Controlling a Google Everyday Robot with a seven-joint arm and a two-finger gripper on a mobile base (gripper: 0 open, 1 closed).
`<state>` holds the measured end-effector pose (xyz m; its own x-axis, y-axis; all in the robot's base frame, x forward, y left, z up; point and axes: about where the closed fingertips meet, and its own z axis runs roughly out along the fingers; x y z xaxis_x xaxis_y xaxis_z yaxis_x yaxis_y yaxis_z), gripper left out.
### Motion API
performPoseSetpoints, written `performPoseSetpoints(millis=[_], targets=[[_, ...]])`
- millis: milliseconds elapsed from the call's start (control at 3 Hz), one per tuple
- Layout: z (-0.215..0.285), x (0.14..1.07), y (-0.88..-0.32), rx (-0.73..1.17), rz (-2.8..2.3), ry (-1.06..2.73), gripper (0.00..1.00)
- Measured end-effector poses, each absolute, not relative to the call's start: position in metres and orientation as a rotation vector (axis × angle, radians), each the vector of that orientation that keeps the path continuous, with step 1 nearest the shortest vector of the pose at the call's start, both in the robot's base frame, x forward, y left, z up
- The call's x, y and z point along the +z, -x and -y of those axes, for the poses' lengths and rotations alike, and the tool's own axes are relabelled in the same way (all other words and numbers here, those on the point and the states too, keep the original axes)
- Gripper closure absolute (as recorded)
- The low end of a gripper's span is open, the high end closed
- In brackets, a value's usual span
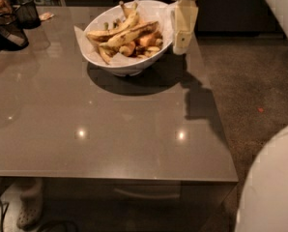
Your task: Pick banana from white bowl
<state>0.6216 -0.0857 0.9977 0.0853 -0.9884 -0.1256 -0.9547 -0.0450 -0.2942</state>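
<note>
The white bowl point(112, 64), lined with white paper, stands on the far part of the grey table point(100, 134). It holds a pile of spotted yellow bananas and small orange-brown fruit pieces. The banana point(132, 33), long and dull yellow with brown patches, lies across the top of the pile. My gripper point(181, 48) hangs just right of the bowl's rim, above the table, pointing down. It holds nothing that I can see.
A black mesh basket point(26, 11) and a dark object point(6, 30) stand at the table's far left. The table's right edge runs just right of the gripper, with brown floor point(250, 81) beyond. Part of my white body point(274, 187) fills the lower right corner.
</note>
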Motion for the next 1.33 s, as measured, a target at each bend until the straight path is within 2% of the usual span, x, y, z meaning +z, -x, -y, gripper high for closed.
performPoseSetpoints(millis=[667, 1000, 1333], targets=[[0.059, 1.007, -0.642, -0.161, -1.828, 2.073, 0.00], [0.025, 1.009, -0.655, -0.157, -1.735, 2.156, 0.00], [-0.001, 1.005, -0.670, -0.149, -1.679, 2.197, 0.10]])
